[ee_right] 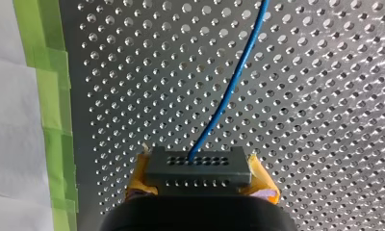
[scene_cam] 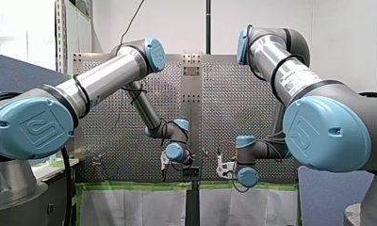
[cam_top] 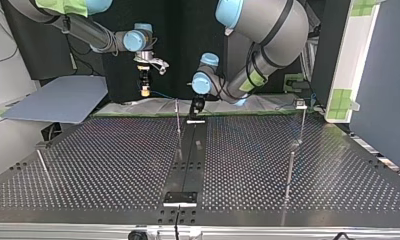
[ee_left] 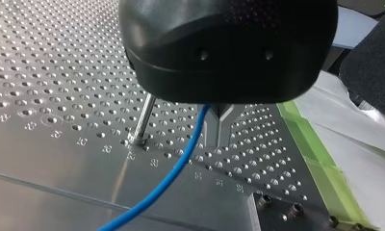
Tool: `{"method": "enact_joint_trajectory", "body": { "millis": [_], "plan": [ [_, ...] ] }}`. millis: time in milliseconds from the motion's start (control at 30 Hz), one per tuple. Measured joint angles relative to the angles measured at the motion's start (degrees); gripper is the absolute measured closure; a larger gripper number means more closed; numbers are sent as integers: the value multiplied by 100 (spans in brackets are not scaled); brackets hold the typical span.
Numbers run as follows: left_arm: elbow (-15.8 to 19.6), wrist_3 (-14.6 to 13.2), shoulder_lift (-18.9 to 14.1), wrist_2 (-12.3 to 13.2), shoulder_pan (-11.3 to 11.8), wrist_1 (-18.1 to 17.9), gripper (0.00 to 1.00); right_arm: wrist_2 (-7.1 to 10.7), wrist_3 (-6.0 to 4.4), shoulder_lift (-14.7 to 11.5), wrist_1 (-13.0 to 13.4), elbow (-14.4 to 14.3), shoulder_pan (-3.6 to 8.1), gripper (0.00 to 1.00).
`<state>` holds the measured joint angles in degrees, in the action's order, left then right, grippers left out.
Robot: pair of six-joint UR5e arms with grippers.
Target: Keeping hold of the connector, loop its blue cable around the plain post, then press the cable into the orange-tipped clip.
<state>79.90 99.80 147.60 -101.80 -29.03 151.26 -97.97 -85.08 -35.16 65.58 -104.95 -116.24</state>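
Yellow fingers (ee_right: 263, 185) clamp the connector (ee_right: 198, 166), plain only from the right wrist

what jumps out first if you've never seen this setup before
The blue cable stands out most, running from the dark connector clamped between the right gripper's yellow-padded fingers out over the perforated table. In the left wrist view it comes out from under the left gripper, beside a plain post.

Both arms reaching low, my left claw (ee_left: 218, 142) angled down, fingers (ee_left: 213, 129) together, my right claw (ee_right: 199, 179) pinching the connector (ee_right: 198, 163)
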Motion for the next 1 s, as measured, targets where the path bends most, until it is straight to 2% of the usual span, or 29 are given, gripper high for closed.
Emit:
{"method": "enact_joint_trajectory", "body": {
  "millis": [300, 667, 1000],
  "plan": [
    [0, -5, 0, -3, 37, 9, 100, -14, -5, 336, -60, 218, 92, 100],
    [6, -5, 1, 13, 96, 13, 100, 53, 67, 379, -97, 430, 119, 100],
    [5, -5, 3, 29, 144, 30, 100, 118, 93, 383, -40, 461, 142, 100]
  ]
}}
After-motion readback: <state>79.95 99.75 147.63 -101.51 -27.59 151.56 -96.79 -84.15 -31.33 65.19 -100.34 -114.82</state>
